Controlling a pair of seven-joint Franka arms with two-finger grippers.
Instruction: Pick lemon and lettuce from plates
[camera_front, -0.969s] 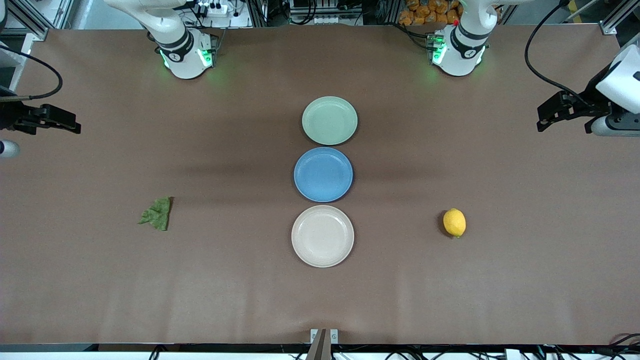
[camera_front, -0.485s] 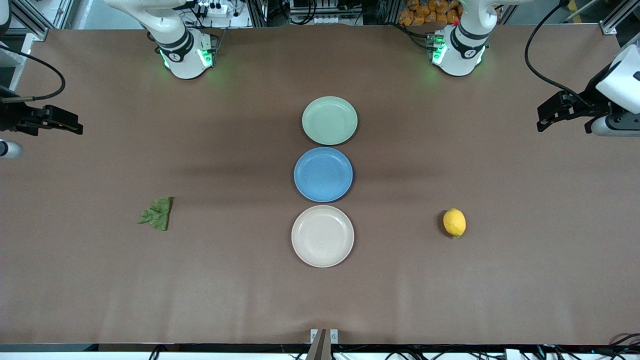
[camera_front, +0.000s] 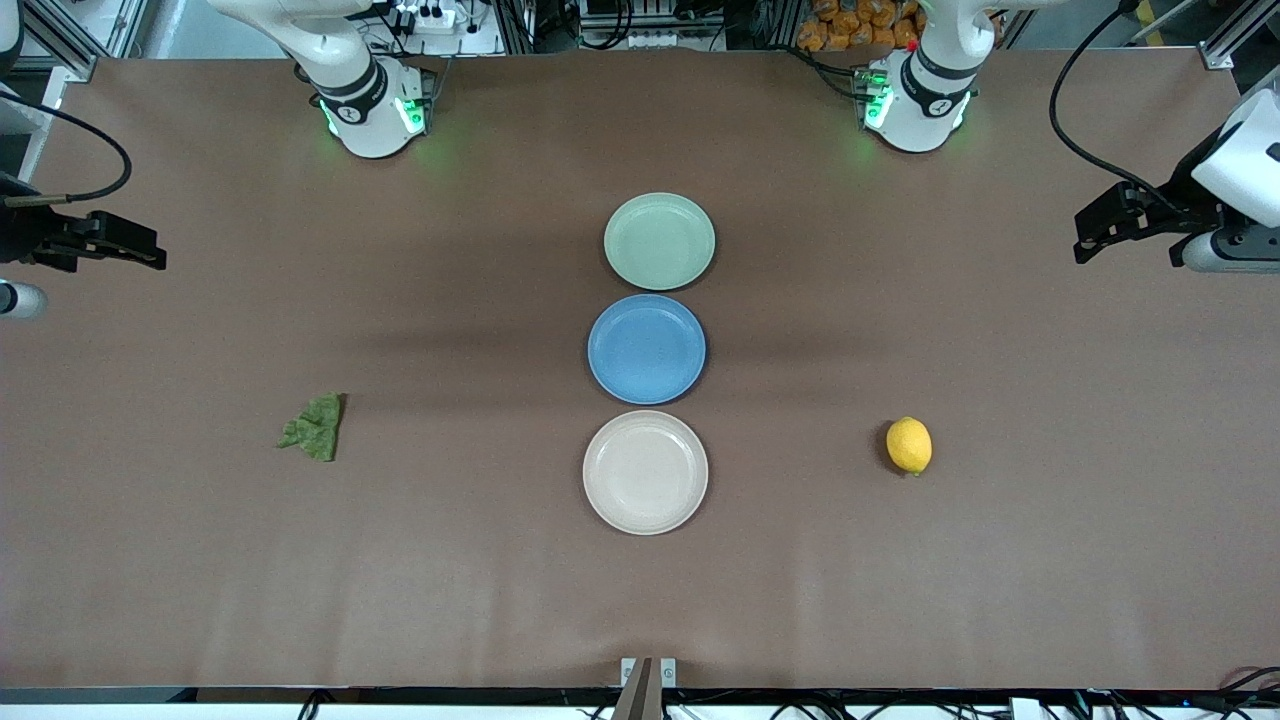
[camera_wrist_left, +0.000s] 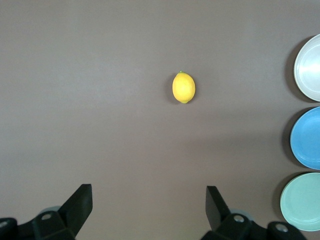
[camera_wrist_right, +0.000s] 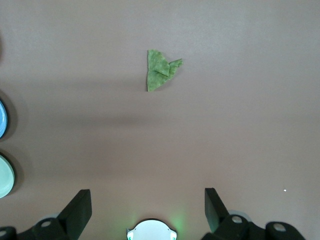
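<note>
Both grippers hang open and empty: the lemon (camera_wrist_left: 184, 87) lies on the bare table ahead of the left gripper (camera_wrist_left: 148, 200), the lettuce (camera_wrist_right: 161, 70) ahead of the right gripper (camera_wrist_right: 147, 200), probably flat.

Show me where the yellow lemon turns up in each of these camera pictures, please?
Front view: the lemon lies on the bare table toward the left arm's end, level with the beige plate.
Left wrist view: the lemon sits mid-picture, on the table below the open left gripper.
Right wrist view: not in it; only the lettuce shows.
Shared landmark: the blue plate, also at the edge of the left wrist view.
</note>
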